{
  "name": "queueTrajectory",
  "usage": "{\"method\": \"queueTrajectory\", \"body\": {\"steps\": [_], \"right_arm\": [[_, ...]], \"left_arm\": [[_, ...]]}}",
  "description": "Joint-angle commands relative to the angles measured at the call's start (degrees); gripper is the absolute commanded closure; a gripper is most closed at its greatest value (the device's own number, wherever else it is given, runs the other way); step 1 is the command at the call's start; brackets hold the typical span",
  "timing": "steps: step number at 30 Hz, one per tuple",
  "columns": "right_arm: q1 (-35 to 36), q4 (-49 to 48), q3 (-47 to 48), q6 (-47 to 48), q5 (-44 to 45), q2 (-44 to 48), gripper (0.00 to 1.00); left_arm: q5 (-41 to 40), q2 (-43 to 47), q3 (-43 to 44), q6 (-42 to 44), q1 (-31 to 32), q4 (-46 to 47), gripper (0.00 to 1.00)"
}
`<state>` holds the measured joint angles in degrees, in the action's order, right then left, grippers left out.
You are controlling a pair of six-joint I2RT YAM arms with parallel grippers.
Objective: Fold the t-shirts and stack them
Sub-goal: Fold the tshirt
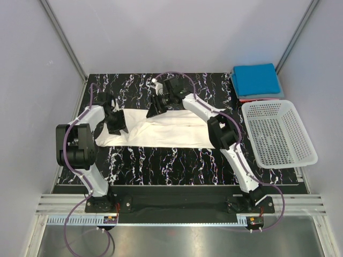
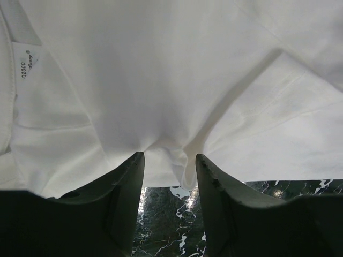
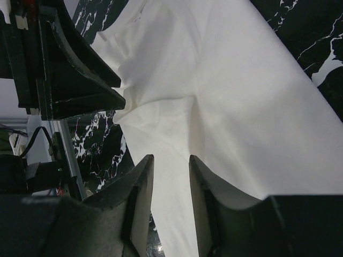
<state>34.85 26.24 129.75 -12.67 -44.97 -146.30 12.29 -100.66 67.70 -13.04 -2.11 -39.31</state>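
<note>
Left gripper [image 2: 170, 158] fingers fill the bottom of my left wrist feed, jaws part-way apart, with a fold of the white t-shirt [image 1: 161, 131] bunched at the tips. I cannot tell whether it is truly clamped. A size label [image 2: 29, 64] shows at the upper left of that feed.

Right gripper [image 3: 170, 158]: jaws narrowly apart, white cloth runs across the gap and a crease leads into it. Grip or just hovering, cannot tell.

From above, the white shirt lies as a long band across the middle of the black marbled table [image 1: 161, 166]. The left gripper is at its left end and the right gripper at its far edge near the middle.

Blue t-shirt [image 1: 256, 79] sits folded at the far right corner, on top of the red t-shirt [image 1: 262, 99], of which only an edge shows. White lattice basket [image 1: 276, 103] is just in front of that stack.
</note>
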Motion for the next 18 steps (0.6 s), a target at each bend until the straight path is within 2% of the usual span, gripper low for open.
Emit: {"method": "queueTrajectory", "body": {"steps": [1,6,18], "right_arm": [[0.7,-4.0,2.9,-0.3,-4.0,-2.1,0.59],[1.2,-4.1,5.9,-0.4,-4.9,-5.7,0.59],[1.8,-6.7,7.9,-1.1,-6.5,-8.0,0.58]], "left_arm": [[2.0,0.4,0.5,1.6,-0.1,1.2,0.53],[0.7,-0.6,1.3,2.6,-0.1,0.5,0.57],[0.5,-2.9,1.6,1.4,-0.2,1.1,0.57]]}}
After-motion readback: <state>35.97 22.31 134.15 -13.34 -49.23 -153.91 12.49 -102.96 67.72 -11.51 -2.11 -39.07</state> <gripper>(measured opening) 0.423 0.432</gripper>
